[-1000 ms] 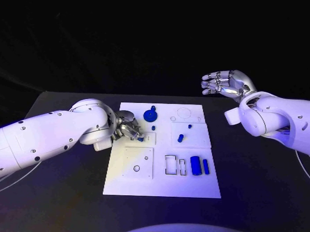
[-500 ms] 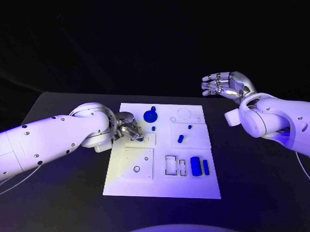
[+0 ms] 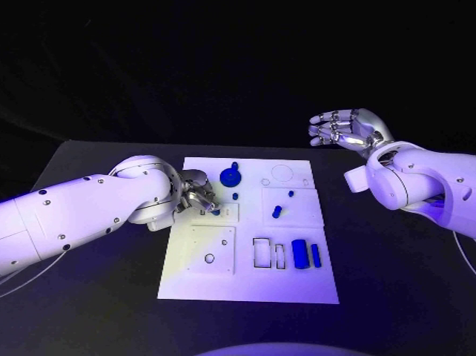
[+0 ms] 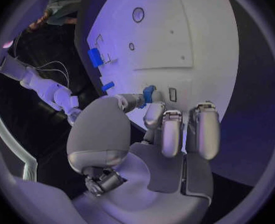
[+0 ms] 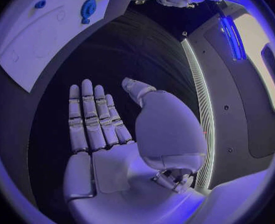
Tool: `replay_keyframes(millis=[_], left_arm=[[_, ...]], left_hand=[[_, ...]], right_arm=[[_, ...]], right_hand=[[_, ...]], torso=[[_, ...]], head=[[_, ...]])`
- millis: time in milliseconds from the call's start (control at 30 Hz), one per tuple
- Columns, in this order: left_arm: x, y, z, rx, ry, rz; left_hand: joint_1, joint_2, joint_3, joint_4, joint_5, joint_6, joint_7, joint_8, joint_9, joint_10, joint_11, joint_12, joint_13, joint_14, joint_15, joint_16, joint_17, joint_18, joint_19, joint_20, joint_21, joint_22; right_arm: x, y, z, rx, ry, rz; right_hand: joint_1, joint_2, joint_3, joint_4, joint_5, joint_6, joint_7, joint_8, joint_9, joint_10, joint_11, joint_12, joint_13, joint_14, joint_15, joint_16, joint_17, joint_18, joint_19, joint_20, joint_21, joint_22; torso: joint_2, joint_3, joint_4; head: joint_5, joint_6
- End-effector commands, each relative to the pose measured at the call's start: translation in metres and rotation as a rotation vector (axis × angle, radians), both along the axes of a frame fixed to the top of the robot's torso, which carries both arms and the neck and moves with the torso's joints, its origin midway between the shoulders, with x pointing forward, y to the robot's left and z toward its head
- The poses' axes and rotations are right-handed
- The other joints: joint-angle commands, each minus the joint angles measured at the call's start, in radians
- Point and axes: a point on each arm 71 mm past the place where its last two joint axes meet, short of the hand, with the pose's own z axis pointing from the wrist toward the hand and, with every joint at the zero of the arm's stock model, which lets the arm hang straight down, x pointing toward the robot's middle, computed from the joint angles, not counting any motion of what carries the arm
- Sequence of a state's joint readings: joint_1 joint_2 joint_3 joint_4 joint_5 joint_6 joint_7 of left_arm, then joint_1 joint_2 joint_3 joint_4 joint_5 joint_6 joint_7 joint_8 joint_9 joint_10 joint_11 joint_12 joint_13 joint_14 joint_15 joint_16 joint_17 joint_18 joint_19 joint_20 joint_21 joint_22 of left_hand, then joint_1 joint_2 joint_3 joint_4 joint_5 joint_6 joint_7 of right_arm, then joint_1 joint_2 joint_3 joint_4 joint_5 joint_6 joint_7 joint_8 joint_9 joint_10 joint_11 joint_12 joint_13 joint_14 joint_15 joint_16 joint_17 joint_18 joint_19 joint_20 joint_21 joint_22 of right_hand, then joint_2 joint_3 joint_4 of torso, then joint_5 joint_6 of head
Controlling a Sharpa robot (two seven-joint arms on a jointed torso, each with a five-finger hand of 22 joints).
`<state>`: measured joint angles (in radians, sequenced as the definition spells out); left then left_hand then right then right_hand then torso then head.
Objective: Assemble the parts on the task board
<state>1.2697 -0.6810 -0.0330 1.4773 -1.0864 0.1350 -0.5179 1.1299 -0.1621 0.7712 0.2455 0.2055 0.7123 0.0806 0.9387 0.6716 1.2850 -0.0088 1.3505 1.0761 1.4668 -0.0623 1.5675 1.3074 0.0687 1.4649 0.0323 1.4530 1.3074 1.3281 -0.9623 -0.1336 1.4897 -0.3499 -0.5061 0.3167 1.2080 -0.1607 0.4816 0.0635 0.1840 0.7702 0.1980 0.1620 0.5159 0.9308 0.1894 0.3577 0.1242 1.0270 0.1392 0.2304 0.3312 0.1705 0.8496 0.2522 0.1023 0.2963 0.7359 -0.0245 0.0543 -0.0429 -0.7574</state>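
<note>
Task board (image 3: pixel 249 285) centres the table; at its nine o'clock the left hand (image 3: pixel 199 197) pinches a small blue part (image 4: pixel 149 93); right hand (image 3: pixel 345 127) hovers empty, fingers spread, at two o'clock.

Our two arms out, hands apart.
Our left hand (image 3: pixel 199 196) is low with fingers curled down, pinching a small piece at the fingertips (image 4: pixel 151 93). Our right hand (image 3: pixel 345 128) is raised, palm flat, fingers straight and apart, holding nothing.

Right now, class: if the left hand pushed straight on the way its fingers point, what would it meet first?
Probably the board: the left hand, pinching a small blue part, points its fingers over its white surface, though depth is unclear.
</note>
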Motion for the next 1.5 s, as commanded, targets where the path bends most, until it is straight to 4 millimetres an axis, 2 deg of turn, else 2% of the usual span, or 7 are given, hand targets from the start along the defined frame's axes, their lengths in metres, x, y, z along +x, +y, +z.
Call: replay_keyframes(millis=[33, 600, 1500], left_arm=[[-0.0002, -0.0021, -0.0003, 0.010, 0.004, -0.019], [0.0010, -0.0020, 0.0001, 0.029, -0.002, -0.029], [0.0016, -0.0079, -0.0014, 0.050, 0.008, -0.053]], left_hand=[[0.000, 0.005, 0.191, -0.195, 0.006, 0.019, -0.012, 0.003, 0.001, 0.010, 0.001, 0.006, 0.000, 0.104, -0.009, 0.003, 0.263, -0.019, 0.026, -0.004, 0.004, 0.008], [-0.001, 0.006, 0.192, -0.195, 0.007, 0.020, -0.012, 0.004, 0.001, 0.011, 0.000, 0.006, 0.002, 0.104, -0.009, 0.003, 0.263, -0.019, 0.027, -0.004, 0.005, 0.009], [-0.001, 0.004, 0.193, -0.198, 0.010, 0.022, -0.013, 0.004, 0.001, 0.012, -0.001, 0.006, 0.001, 0.104, -0.010, 0.003, 0.263, -0.019, 0.027, -0.004, 0.005, 0.009]], right_arm=[[-0.0005, 0.0015, 0.0002, 0.004, -0.005, 0.019], [-0.0002, 0.0015, 0.0001, 0.004, -0.004, 0.020], [0.0000, 0.0021, -0.0008, 0.004, -0.001, 0.025]], right_hand=[[-0.009, 0.001, -0.006, -0.001, 0.004, -0.008, 0.060, -0.007, -0.001, -0.006, 0.001, -0.005, -0.001, -0.007, 0.004, -0.004, -0.002, 0.013, -0.001, 0.009, -0.006, -0.002], [-0.010, 0.001, -0.008, -0.002, 0.005, -0.008, 0.060, -0.008, -0.001, -0.006, 0.001, -0.005, -0.003, -0.007, 0.004, -0.006, -0.003, 0.013, -0.002, 0.010, -0.008, -0.004], [-0.012, 0.000, -0.011, -0.002, 0.005, -0.009, 0.061, -0.009, -0.002, -0.007, 0.002, -0.005, -0.006, -0.008, 0.005, -0.008, -0.005, 0.013, -0.004, 0.011, -0.011, -0.008]], torso=[[0.000, -0.0002, 0.0007], [-0.001, -0.0009, 0.0024], [-0.001, 0.0002, 0.0007]], head=[[-0.001, -0.001], [-0.002, -0.004], [0.000, -0.008]])
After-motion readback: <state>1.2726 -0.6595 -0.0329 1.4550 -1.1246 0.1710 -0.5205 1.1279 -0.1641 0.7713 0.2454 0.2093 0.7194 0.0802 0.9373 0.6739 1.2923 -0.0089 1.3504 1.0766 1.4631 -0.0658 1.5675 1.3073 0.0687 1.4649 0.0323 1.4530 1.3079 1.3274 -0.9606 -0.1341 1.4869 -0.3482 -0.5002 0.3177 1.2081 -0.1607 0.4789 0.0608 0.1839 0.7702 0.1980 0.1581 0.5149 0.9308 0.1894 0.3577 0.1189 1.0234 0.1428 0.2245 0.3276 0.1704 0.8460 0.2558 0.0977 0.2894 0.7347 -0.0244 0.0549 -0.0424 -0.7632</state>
